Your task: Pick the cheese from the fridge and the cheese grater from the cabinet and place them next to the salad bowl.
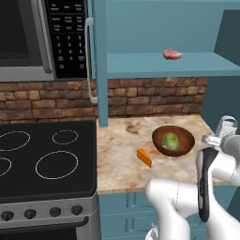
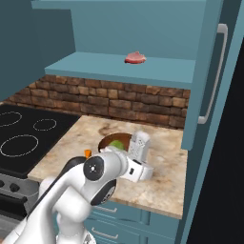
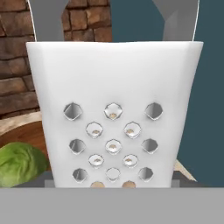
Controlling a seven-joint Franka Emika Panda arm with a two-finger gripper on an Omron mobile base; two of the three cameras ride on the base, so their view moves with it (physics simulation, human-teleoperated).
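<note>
My gripper (image 1: pixel 219 139) is shut on the silver cheese grater (image 1: pixel 226 125), holding it upright just right of the salad bowl (image 1: pixel 158 135). From the right base the grater (image 2: pixel 139 145) stands above my hand, beside the bowl's rim (image 2: pixel 106 140). In the hand view its perforated face (image 3: pixel 113 131) is very close, and the bowl's lettuce (image 3: pixel 19 164) peeks out at lower left. The orange cheese wedge (image 1: pixel 144 157) lies on the counter just left of the bowl; a sliver of the cheese (image 2: pixel 87 153) shows behind my arm.
The teal cabinet stands open, its door (image 1: pixel 96 61) swung left and a pinkish raw meat lump (image 1: pixel 172 54) on its shelf. A black stove (image 1: pixel 42 159) adjoins the counter on the left, under a microwave (image 1: pixel 42 33). Another teal door (image 2: pixel 209 71) hangs at right.
</note>
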